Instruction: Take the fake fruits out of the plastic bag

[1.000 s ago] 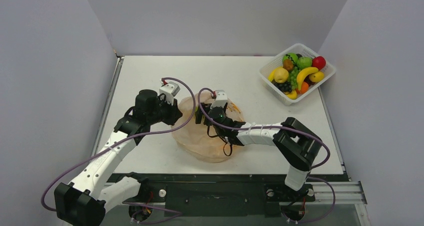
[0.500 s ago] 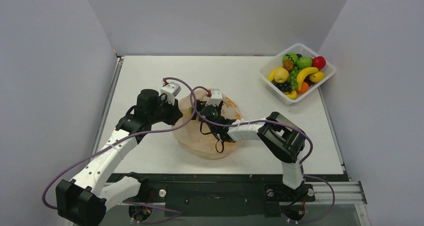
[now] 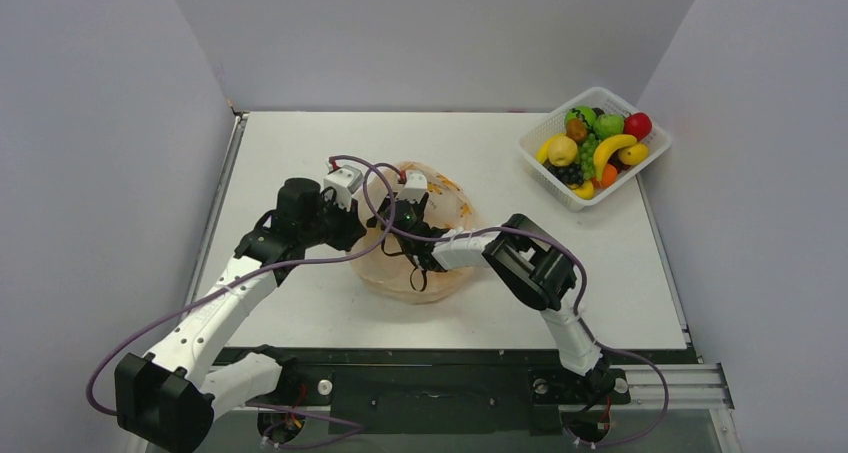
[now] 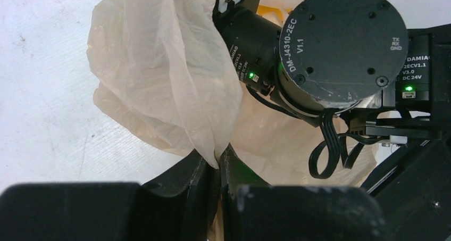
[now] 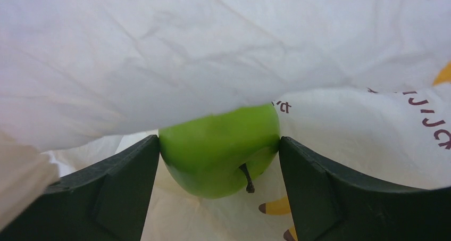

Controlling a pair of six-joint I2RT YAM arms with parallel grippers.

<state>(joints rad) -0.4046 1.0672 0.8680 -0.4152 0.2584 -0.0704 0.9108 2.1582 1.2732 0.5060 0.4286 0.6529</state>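
Note:
The peach plastic bag [image 3: 405, 276] lies mid-table, crumpled, with its mouth up. My left gripper [image 4: 219, 158] is shut on a fold of the bag's [image 4: 165, 65] edge at its left side. My right gripper [image 5: 219, 140] is deep inside the bag [image 5: 213, 49], with both fingers against the sides of a glossy green apple [image 5: 218, 150], stem toward the camera. A sheet of the bag hangs over the apple's top. In the top view the right wrist [image 3: 412, 218] sits in the bag's mouth and its fingers are hidden.
A white lattice basket [image 3: 545, 176] full of fruits stands at the far right corner. The right arm's round motor [image 4: 340, 39] and a looped black cable [image 4: 330, 156] crowd close beside my left gripper. Grey walls enclose the table.
The right arm has pushed further left into the bag, its elbow folding in toward the middle. The bag has bunched and shifted slightly away. The left gripper keeps its hold.

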